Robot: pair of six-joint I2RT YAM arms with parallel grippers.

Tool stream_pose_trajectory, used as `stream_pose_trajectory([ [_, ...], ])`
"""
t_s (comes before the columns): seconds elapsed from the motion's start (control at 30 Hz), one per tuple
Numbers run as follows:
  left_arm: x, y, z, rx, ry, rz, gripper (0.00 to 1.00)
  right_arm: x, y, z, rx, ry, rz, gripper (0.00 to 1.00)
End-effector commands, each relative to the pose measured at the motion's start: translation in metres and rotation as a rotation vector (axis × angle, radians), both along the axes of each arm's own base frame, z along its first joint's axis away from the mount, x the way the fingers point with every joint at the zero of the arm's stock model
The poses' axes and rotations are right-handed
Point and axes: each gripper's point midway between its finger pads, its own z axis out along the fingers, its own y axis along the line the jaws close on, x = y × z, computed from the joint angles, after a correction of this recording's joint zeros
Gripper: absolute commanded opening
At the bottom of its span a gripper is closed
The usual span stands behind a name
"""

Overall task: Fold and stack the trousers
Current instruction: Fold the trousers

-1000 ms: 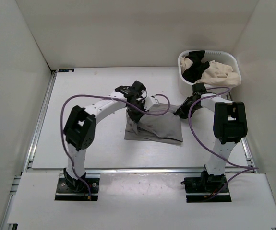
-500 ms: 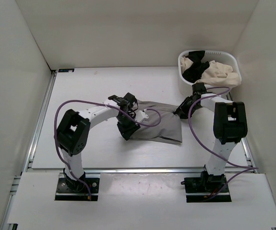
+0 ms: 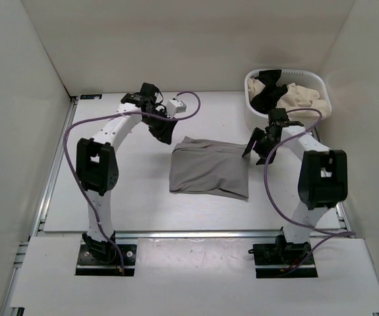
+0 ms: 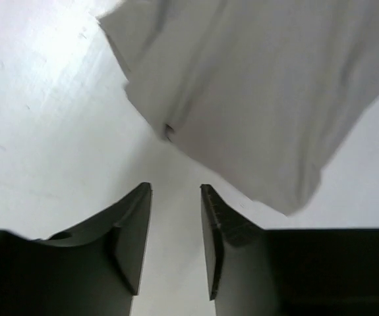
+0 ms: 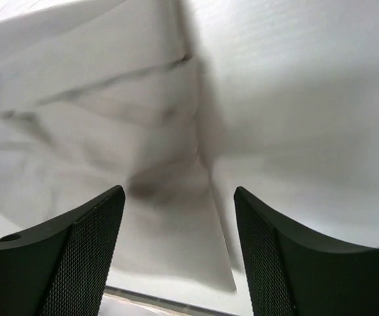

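1. Your left gripper (image 3: 164,130) has come away from the trousers (image 3: 210,168). Half a second ago it sat low at their left edge. Now it is up and back, toward the far left of the cloth and clear of it.
2. In the left wrist view, that gripper (image 4: 176,189) has its fingers only narrowly apart. Bare table shows between them and they hold nothing. The trousers (image 4: 255,92) lie ahead of the fingertips without touching them.
3. The trousers have settled. A second ago they were bunched under the left arm; now they lie flat as a folded grey rectangle near the middle of the table (image 3: 110,197).
4. Your right gripper (image 3: 252,148) stays by the far right corner of the trousers, though the arm behind it has changed its pose.
5. In the right wrist view, that gripper (image 5: 179,194) is spread wide and holds nothing. The creased edge of the trousers (image 5: 110,131) lies below and ahead of it.
6. The white basket (image 3: 311,79) stands at the far right corner of the table, where it was. A black garment (image 3: 265,100) and a cream garment (image 3: 301,99) are heaped in it.
7. The table is white, with a metal rail (image 3: 54,178) along its left side and another along the near edge.
8. Plain white walls (image 3: 176,46) close it in on three sides.
9. Purple cables (image 3: 90,122) loop off both arms.
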Motion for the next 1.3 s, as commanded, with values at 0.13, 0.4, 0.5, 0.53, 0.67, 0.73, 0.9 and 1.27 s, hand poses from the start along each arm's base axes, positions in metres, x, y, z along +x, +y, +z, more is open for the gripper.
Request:
stream_pose_trajectory([
  [0.13,0.031,-0.028,-0.049,-0.037,0.097,0.004,0.57,-0.072,-0.003,0.013,-0.005,0.029,0.133,0.73],
  [0.4,0.021,-0.038,-0.074,-0.065,0.153,-0.03,0.62,-0.127,0.011,-0.012,0.095,0.128,0.149,0.74],
  [0.5,0.015,-0.04,-0.075,-0.084,0.176,-0.029,0.28,-0.123,0.013,-0.021,0.108,0.116,0.152,0.7],
  [0.53,0.017,-0.041,-0.07,-0.092,0.165,-0.022,0.19,-0.122,0.016,-0.023,0.125,0.119,0.157,0.59],
  [0.67,0.026,-0.034,-0.065,-0.106,0.171,0.052,0.14,-0.113,0.017,-0.035,0.127,0.156,0.191,0.23],
  [0.73,0.032,-0.021,-0.057,-0.103,0.158,0.107,0.14,-0.105,0.017,-0.033,0.121,0.148,0.221,0.12],
  [0.9,0.046,0.006,-0.053,-0.095,0.133,0.2,0.14,-0.092,0.015,-0.034,0.103,0.126,0.262,0.0],
  [1.27,0.062,0.015,-0.048,-0.091,0.097,0.235,0.26,-0.079,0.018,-0.031,0.15,0.127,0.321,0.0],
])
